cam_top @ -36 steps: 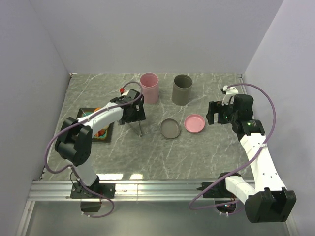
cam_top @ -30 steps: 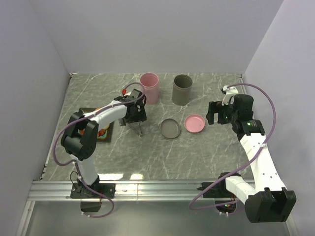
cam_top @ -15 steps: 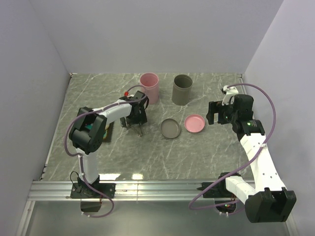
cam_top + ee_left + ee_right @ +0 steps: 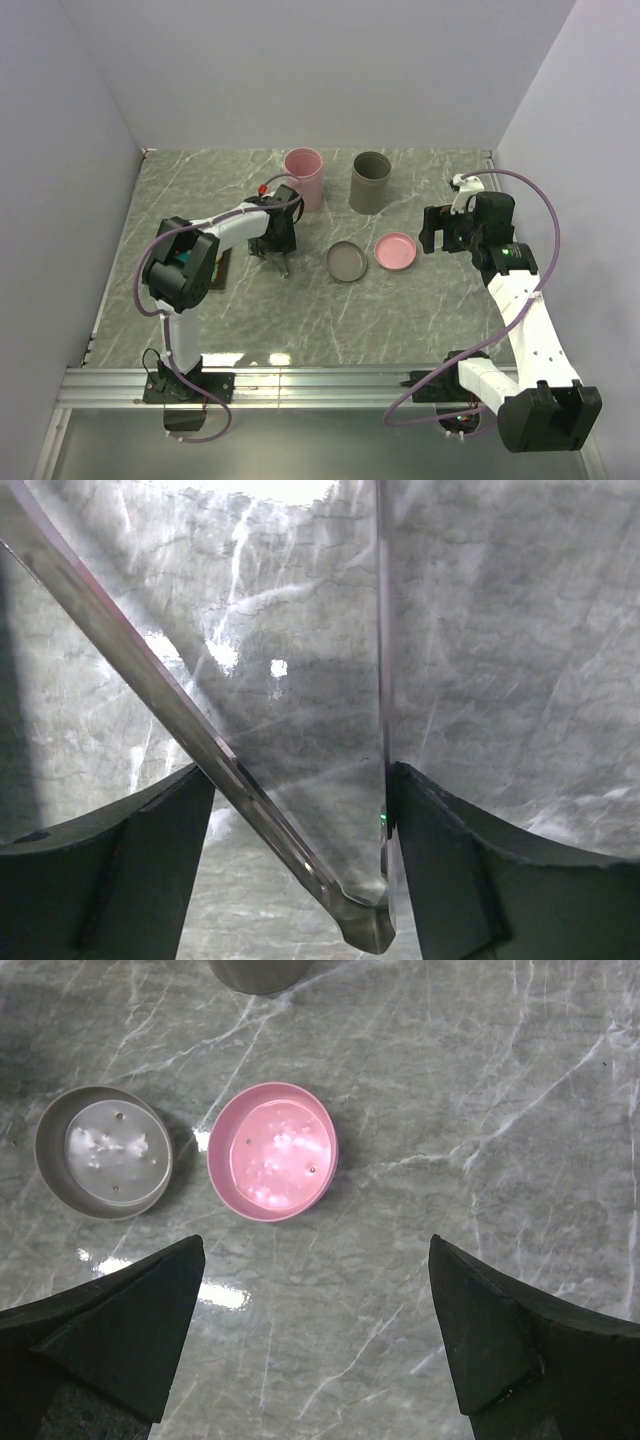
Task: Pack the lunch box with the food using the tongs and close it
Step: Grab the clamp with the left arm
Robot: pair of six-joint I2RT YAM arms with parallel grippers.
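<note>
The grey metal tongs (image 4: 200, 735) lie on the marble table, a thin line in the top view (image 4: 284, 266). My left gripper (image 4: 277, 250) is down over their joined end. In the left wrist view the left gripper (image 4: 300, 770) has both tong arms between its fingers, but it is still closing and not yet shut on them. The lunch box stands apart as a pink tub (image 4: 303, 178) and a grey tub (image 4: 370, 181), with a pink lid (image 4: 272, 1152) and a grey lid (image 4: 103, 1152) lying flat. My right gripper (image 4: 432, 232) hovers open and empty right of the pink lid. The food is hidden behind the left arm.
A dark-edged tray (image 4: 220, 270) lies at the left, mostly covered by the left arm. Both lids (image 4: 396, 250) (image 4: 347, 261) sit mid-table between the arms. Walls close the table on three sides, and a metal rail runs along the near edge.
The left arm has folded in and lowered onto the tongs, and its jaws have narrowed a little from wide open around both tong arms. The right arm has not moved.
</note>
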